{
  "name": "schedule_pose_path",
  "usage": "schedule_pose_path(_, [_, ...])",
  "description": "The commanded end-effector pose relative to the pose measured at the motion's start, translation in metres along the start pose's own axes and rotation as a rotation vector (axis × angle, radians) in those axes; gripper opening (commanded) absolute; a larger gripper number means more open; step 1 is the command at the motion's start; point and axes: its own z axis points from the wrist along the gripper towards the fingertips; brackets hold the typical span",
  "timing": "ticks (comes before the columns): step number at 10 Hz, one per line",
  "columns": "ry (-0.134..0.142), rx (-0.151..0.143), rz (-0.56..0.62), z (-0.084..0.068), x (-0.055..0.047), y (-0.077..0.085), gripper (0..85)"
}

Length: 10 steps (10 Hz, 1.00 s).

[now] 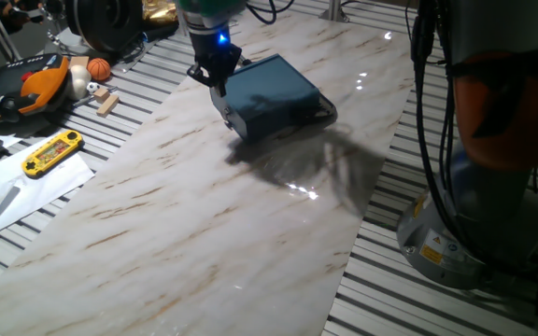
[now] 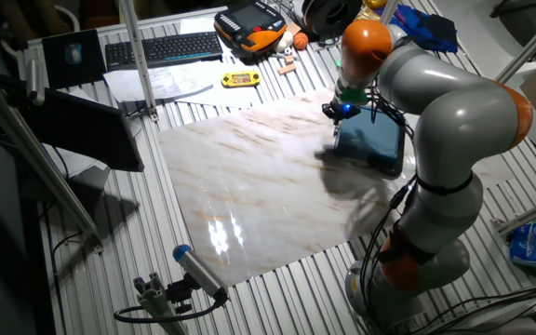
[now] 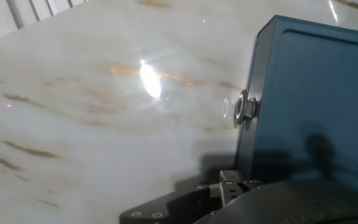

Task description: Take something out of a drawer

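A flat dark blue box (image 1: 274, 91) lies on the marble slab (image 1: 185, 215). Its drawer sits pushed in, and only the small metal knob (image 3: 244, 109) marks it, sticking out of the box's left side (image 3: 316, 106) in the hand view. My gripper (image 1: 219, 89) hangs at that knob end of the box (image 2: 372, 138), low and close to it, with the knob a little ahead of the hand. The other fixed view shows the gripper (image 2: 340, 113) from behind the arm. Its fingers are shut. The something is hidden.
A yellow handheld game (image 1: 52, 152) lies on paper left of the slab. Behind it are a wooden block (image 1: 108, 102), an orange ball (image 1: 99, 68) and tools. A keyboard (image 2: 161, 48) sits further off. The robot base (image 1: 493, 140) stands at the right.
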Motion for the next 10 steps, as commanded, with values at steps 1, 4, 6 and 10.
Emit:
schedule_pose_path(1, [0.007, -0.003, 0.003, 0.002, -0.001, -0.001, 0.0])
schedule_pose_path(4, [0.014, 0.018, 0.016, 0.012, -0.001, -0.001, 0.0])
schedule_pose_path(6, [0.029, 0.009, 0.023, 0.016, -0.002, 0.000, 0.0])
schedule_pose_path(10, [0.006, 0.031, 0.015, 0.017, -0.002, 0.002, 0.0])
